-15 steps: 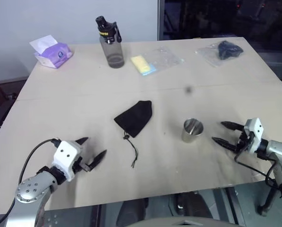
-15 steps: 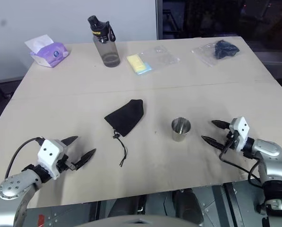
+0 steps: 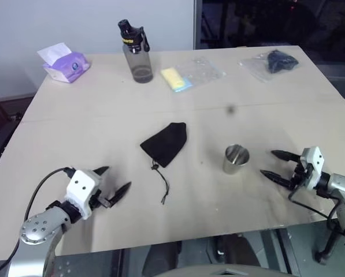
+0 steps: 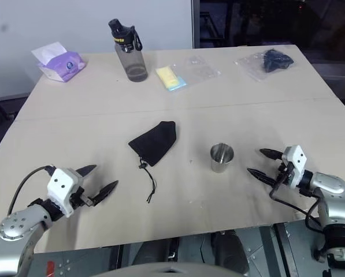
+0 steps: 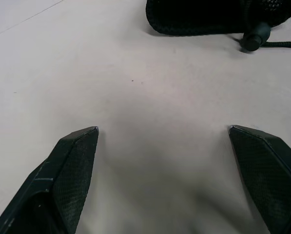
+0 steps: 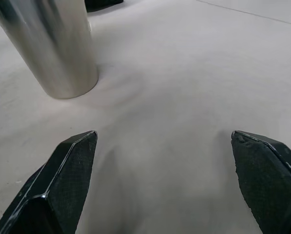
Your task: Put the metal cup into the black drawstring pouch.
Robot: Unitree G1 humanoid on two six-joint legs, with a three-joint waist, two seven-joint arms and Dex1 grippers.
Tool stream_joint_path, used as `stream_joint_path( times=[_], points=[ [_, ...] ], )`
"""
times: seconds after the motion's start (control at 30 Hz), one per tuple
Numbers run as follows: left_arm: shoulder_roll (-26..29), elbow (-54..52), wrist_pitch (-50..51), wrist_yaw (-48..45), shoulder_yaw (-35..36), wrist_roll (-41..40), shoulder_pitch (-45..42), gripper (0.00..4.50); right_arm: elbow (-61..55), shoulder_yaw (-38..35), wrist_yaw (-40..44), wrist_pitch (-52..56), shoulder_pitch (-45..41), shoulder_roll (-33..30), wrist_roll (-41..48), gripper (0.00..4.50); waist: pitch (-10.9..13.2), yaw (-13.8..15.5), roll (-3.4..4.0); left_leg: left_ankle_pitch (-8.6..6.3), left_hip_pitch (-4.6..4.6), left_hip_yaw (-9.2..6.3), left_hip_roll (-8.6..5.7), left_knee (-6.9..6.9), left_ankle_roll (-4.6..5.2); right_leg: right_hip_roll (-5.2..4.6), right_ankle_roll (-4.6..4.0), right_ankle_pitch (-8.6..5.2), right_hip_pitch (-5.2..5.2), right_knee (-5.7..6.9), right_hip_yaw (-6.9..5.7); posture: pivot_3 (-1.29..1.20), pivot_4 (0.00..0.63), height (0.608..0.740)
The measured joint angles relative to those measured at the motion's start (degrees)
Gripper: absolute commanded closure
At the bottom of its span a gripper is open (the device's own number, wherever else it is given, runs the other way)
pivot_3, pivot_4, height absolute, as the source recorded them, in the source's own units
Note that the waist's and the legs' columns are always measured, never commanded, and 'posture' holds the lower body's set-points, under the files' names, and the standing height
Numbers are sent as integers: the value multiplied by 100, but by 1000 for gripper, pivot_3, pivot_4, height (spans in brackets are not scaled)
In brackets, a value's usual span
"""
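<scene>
On the worktop (image 3: 103, 124): metal cup (image 3: 235, 159) upright beside flat black drawstring pouch (image 3: 164, 143), ungrasped; left hand (image 3: 113, 183) and right hand (image 3: 275, 164) spread wide, empty.

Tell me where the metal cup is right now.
In the head views the metal cup stands upright on the table's near right part, apart from both the black drawstring pouch on its left and the open right gripper.

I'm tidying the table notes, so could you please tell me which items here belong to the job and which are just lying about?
Belong to the job:
- metal cup, upright
- black drawstring pouch, lying flat
- left tool, open
- right tool, open, near the cup

Lying about:
- grey bottle
- tissue pack
- yellow item in clear bag
- black item in clear bag
</scene>
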Motion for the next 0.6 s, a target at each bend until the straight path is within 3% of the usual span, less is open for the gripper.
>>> stream_joint_path(
  times=[0.37,0.6],
  points=[
    [178,373,37,-347,-132,-7,-520,61,-253,-7,-93,33,164,13,56,41,0,10,0,0,-2,-1,-1,0,0,0,0,0,0,0,-1,0,150,740],
    [200,1187,213,-674,-572,-61,-1676,61,-771,-155,-71,177,495,4,286,41,3,21,-3,0,-6,-2,-15,2,0,1,1,1,1,0,-4,0,150,740]
  ],
)
